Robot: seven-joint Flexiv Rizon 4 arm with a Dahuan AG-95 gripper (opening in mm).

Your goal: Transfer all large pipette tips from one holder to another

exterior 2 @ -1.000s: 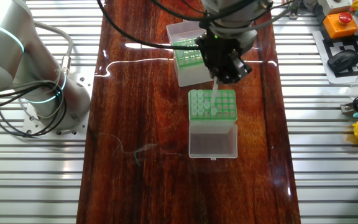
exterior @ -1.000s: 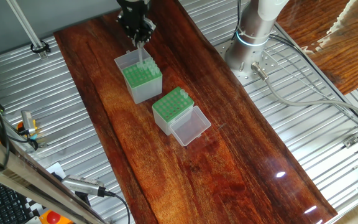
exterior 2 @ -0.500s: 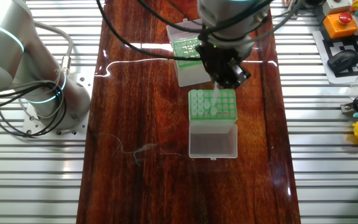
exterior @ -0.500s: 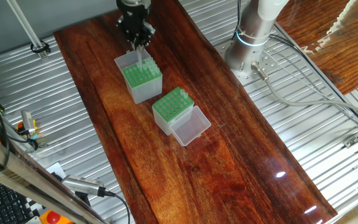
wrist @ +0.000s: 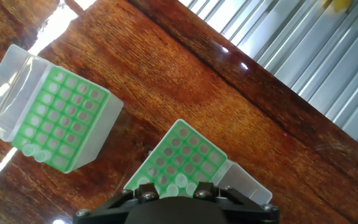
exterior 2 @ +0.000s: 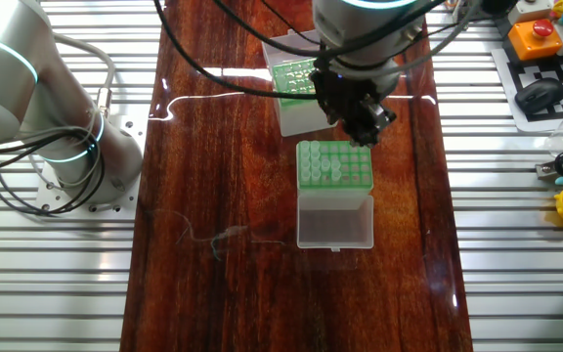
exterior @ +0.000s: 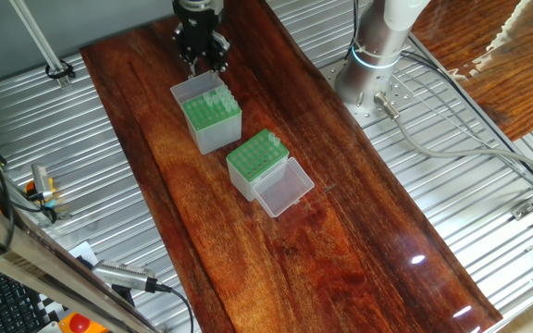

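Hovering just above the grey-sided holder (exterior: 213, 120), the gripper (exterior: 204, 65) shows no tip between its fingers. How wide the jaws stand I cannot tell, since the fixed views are too small and the hand view shows only the gripper's base.

That holder sits near the far end of the table (exterior: 340, 240) in one fixed view. It carries a cluster of large pipette tips (exterior 2: 325, 166) in its green rack, bunched along one side; most holes look bare.

The whitish holder (exterior: 255, 159), beside it toward the table's middle with its clear lid open, seems nearly emptied. The hand view shows about two tips (wrist: 35, 152) in one corner of its rack.

I judge the transfer well advanced, with those last tips left to fetch.
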